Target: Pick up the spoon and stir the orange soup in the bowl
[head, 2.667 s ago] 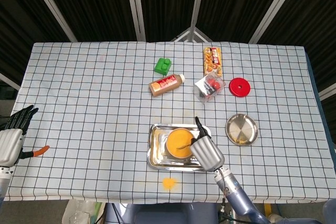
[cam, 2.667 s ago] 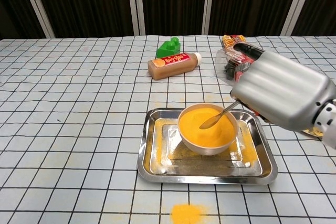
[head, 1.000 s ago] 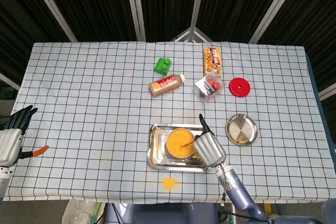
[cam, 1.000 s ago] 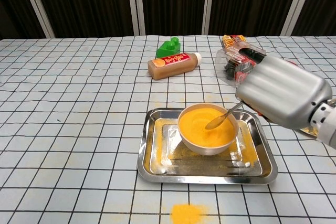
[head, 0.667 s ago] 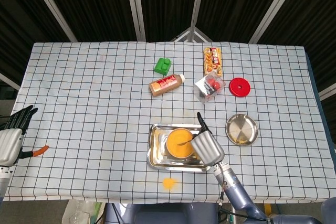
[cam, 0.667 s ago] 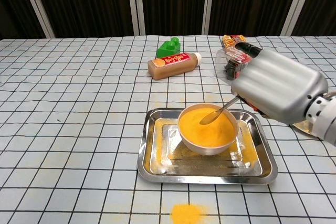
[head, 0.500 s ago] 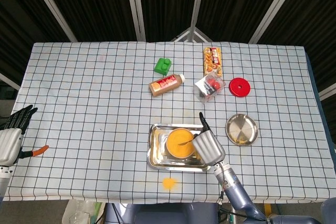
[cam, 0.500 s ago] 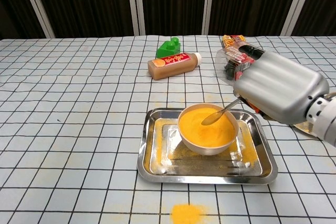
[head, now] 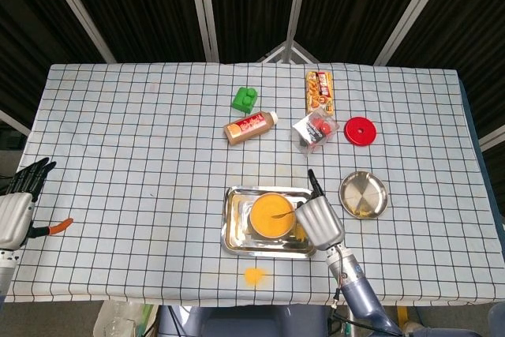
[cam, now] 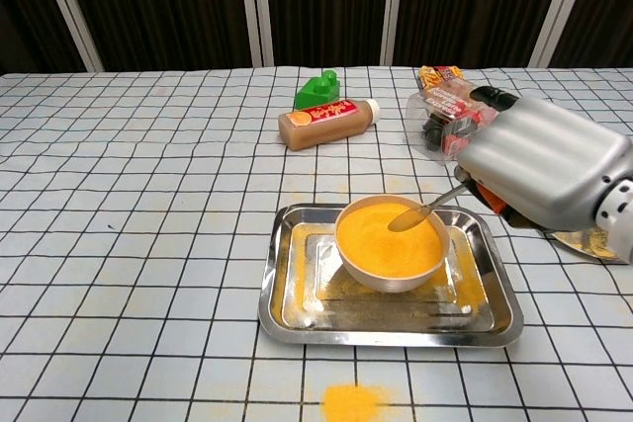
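A white bowl (cam: 390, 279) of orange soup (cam: 381, 240) (head: 271, 215) stands in a steel tray (cam: 285, 308) (head: 230, 238) near the table's front. My right hand (cam: 547, 174) (head: 320, 222) grips a metal spoon (cam: 423, 209) by its handle, just right of the bowl. The spoon's tip sits at the soup's surface near the middle of the bowl. My left hand (head: 17, 204) hovers at the table's far left edge with fingers spread, holding nothing.
Behind the tray lie a brown sauce bottle (cam: 326, 124), a green block (cam: 318, 88), a clear snack tub (cam: 441, 118), a snack box (head: 319, 91) and a red lid (head: 360, 130). A steel plate (head: 364, 194) sits right of my hand. Orange powder (cam: 353, 402) is spilled in front of the tray.
My right hand has shifted to the right, dragging the spoon's tip a little to the right near the middle of the soup. The left hand has not moved.
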Tool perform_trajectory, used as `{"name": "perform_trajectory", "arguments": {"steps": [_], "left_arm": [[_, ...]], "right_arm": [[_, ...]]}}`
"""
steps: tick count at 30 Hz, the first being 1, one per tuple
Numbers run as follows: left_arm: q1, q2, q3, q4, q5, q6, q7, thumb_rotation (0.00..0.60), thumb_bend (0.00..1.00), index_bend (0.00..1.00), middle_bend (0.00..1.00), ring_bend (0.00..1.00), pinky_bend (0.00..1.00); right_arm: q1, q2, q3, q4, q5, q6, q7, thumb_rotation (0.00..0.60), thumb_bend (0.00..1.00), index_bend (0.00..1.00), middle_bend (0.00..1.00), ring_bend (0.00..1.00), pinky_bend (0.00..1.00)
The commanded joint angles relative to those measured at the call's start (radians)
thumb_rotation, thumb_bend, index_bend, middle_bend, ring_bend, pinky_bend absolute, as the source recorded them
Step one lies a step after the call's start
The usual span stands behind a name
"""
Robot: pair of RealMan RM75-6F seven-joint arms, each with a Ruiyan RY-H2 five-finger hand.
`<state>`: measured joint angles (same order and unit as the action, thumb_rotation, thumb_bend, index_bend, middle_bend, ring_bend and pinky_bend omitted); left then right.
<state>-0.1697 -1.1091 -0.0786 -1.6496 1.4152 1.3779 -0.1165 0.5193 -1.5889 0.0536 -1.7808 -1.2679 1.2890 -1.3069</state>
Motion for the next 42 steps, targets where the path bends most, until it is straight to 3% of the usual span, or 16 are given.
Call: {"name": "perform_trajectory", "arguments": {"steps": [1, 9, 14, 24, 34, 37, 41, 42], "left_arm": [[0.001, 0.000, -0.001, 0.001, -0.001, 0.001, -0.001, 0.600, 0.00, 0.00, 0.00, 0.00, 0.00], [0.002, -0.002, -0.002, 0.002, 0.001, 0.005, -0.008, 0.600, 0.00, 0.00, 0.00, 0.00, 0.00], [0.002, -0.007, -0.001, -0.001, 0.011, 0.013, -0.002, 0.600, 0.00, 0.00, 0.00, 0.00, 0.00], [0.006, -0.012, -0.002, -0.002, 0.019, 0.028, 0.000, 0.600, 0.00, 0.00, 0.00, 0.00, 0.00], [0.007, -0.012, -0.001, 0.001, 0.019, 0.028, -0.001, 0.600, 0.00, 0.00, 0.00, 0.00, 0.00], [0.008, -0.013, -0.003, 0.001, 0.018, 0.030, 0.000, 0.600, 0.00, 0.00, 0.00, 0.00, 0.00], [0.008, -0.015, -0.003, 0.002, 0.016, 0.030, 0.002, 0.600, 0.00, 0.00, 0.00, 0.00, 0.00], [0.008, -0.015, -0.003, 0.002, 0.016, 0.030, 0.002, 0.600, 0.00, 0.00, 0.00, 0.00, 0.00]], "right_arm": [[-0.005, 0.015, 0.000, -0.009, -0.033, 0.025, 0.028, 0.600, 1.00, 0.98, 0.82, 0.57, 0.00], [-0.046, 0.139, 0.064, 0.007, -0.018, 0.091, 0.179, 0.600, 1.00, 0.98, 0.82, 0.57, 0.00], [-0.087, 0.200, 0.066, 0.120, 0.026, 0.087, 0.311, 0.600, 1.00, 0.98, 0.82, 0.57, 0.00], [-0.138, 0.123, 0.012, 0.406, 0.076, 0.015, 0.483, 0.600, 1.00, 0.98, 0.82, 0.57, 0.00], [-0.162, 0.032, 0.007, 0.527, 0.102, -0.016, 0.557, 0.600, 1.00, 0.96, 0.82, 0.54, 0.00], [-0.166, 0.009, 0.013, 0.542, 0.124, -0.028, 0.556, 0.600, 0.99, 0.86, 0.76, 0.48, 0.00], [-0.171, -0.008, 0.018, 0.549, 0.154, -0.037, 0.526, 0.600, 0.76, 0.47, 0.45, 0.27, 0.00], [-0.172, -0.010, 0.020, 0.546, 0.159, -0.036, 0.519, 0.600, 0.73, 0.42, 0.41, 0.24, 0.00]]}}
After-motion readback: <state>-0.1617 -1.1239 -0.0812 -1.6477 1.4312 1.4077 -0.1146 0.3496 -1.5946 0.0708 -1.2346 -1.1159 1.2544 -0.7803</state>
